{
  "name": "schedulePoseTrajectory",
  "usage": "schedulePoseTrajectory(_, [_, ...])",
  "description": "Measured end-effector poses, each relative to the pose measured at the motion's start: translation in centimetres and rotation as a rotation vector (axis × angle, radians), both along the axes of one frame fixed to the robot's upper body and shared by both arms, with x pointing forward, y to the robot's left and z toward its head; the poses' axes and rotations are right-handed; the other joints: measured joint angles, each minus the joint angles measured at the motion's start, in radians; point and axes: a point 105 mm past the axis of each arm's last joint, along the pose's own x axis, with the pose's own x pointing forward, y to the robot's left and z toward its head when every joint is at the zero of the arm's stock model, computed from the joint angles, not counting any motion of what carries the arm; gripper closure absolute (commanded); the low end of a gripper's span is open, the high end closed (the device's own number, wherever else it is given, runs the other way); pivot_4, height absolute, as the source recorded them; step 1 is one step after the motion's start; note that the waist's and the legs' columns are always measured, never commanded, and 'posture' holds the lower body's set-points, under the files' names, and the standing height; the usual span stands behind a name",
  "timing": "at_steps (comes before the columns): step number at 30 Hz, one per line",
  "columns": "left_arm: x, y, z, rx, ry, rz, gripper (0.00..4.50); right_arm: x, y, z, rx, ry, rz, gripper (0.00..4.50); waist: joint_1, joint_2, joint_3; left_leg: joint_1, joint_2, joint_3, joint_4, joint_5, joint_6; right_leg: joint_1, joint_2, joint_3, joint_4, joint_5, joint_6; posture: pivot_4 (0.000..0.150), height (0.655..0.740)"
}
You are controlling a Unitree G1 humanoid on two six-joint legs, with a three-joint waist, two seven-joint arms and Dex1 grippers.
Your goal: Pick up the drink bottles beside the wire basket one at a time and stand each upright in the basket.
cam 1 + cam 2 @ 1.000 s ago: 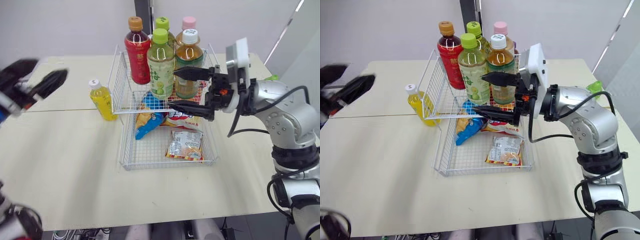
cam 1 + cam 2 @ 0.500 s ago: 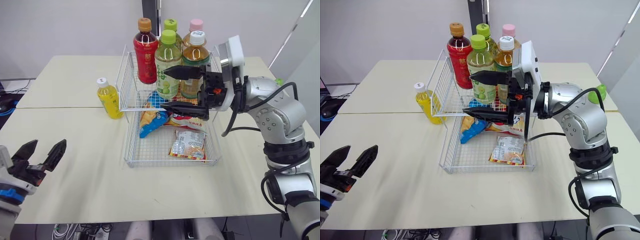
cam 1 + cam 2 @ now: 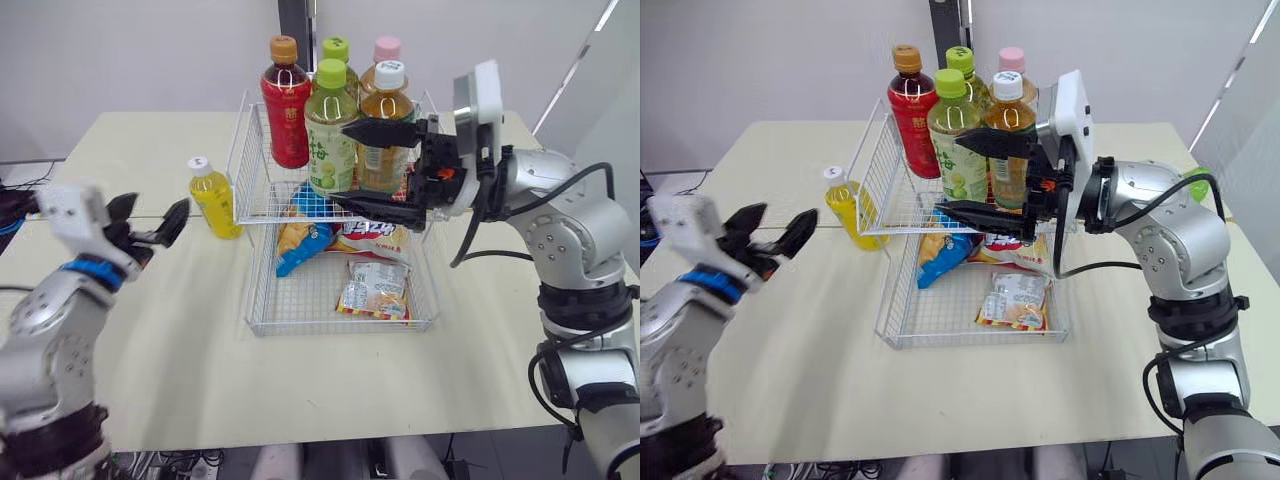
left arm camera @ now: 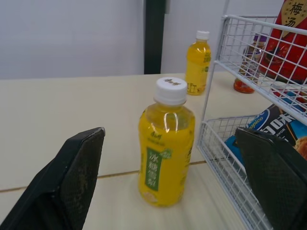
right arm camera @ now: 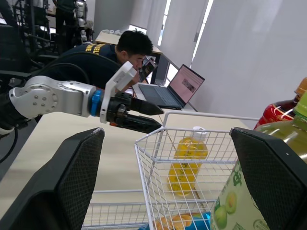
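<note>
A small yellow bottle (image 3: 213, 197) with a white cap stands upright on the table just left of the wire basket (image 3: 247, 300). My left gripper (image 3: 152, 212) is open, left of the bottle and pointed at it; in the left wrist view the bottle (image 4: 165, 143) stands between and beyond the fingers (image 4: 62, 187). The basket's upper tier holds several upright bottles: red (image 3: 284, 105), green (image 3: 330, 130), amber (image 3: 385, 125). My right gripper (image 3: 340, 163) is open in front of them, holding nothing.
Snack packets (image 3: 370, 290) lie in the basket's lower tray. A second yellow bottle (image 4: 197, 62) stands farther back on the table. A green-capped object (image 3: 1195, 183) sits at the right edge behind my right arm. A person (image 5: 120, 50) sits at a laptop beyond.
My left arm has lowered and now points its open gripper at the yellow bottle. The right gripper stays open by the upper tier. The camera view shifted slightly.
</note>
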Motion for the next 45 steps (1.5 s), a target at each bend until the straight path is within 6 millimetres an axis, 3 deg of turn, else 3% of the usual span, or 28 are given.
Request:
schedulePoseTrajectory(11, [6.1, -1.3, 0.5, 0.05, 0.008, 0.003, 0.02, -0.4, -0.8, 0.3, -0.003, -0.012, -0.049, 0.0, 0.0, 0.0, 0.0, -0.001, 0.0, 0.0, 0.0, 0.0, 0.0, -0.001, -0.001, 0.0, 0.0, 0.0, 0.0, 0.15, 0.74])
schedulePoseTrajectory(19, [7.2, -1.0, 0.0, 0.068, 0.017, 0.009, 0.02, -0.5, -1.2, 0.5, -0.008, -0.012, -0.07, 0.0, -0.002, 0.0, 0.0, -0.001, 0.0, 0.0, 0.0, 0.0, 0.0, -0.001, -0.001, 0.0, 0.0, 0.0, 0.0, 0.15, 0.74])
schedulePoseTrajectory(23, [7.3, -0.9, -0.2, 0.066, 0.015, -0.003, 0.91, -0.5, -1.2, 0.4, -0.011, -0.008, -0.072, 0.0, -0.001, 0.0, 0.0, -0.001, 0.0, -0.001, 0.0, 0.0, 0.0, -0.001, -0.001, 0.0, 0.0, 0.0, 0.0, 0.15, 0.74])
schedulePoseTrajectory(30, [7.8, -1.4, 0.0, 0.056, 0.003, -0.023, 3.06, -0.6, -1.2, 0.5, -0.013, -0.012, -0.076, 0.0, 0.0, 0.0, 0.0, -0.002, 0.0, -0.001, 0.0, 0.0, 0.0, -0.001, -0.001, -0.001, 0.0, 0.0, 0.0, 0.15, 0.74])
schedulePoseTrajectory(41, [7.5, -1.2, 0.2, 0.061, 0.004, -0.068, 3.12, -0.5, -1.4, 0.7, -0.005, -0.014, -0.094, 0.0, -0.002, 0.0, 0.0, -0.002, 0.0, -0.001, 0.0, 0.0, 0.0, -0.002, -0.001, -0.001, 0.0, 0.0, 0.0, 0.15, 0.74])
schedulePoseTrajectory(45, [6.2, 0.3, 2.0, 0.084, 0.016, -0.127, 3.12, -0.5, -1.4, 0.6, -0.006, -0.011, -0.094, 0.0, -0.007, 0.0, 0.0, -0.003, 0.0, -0.001, 0.0, 0.0, 0.0, -0.003, 0.0, -0.001, 0.0, 0.0, 0.0, 0.15, 0.74])
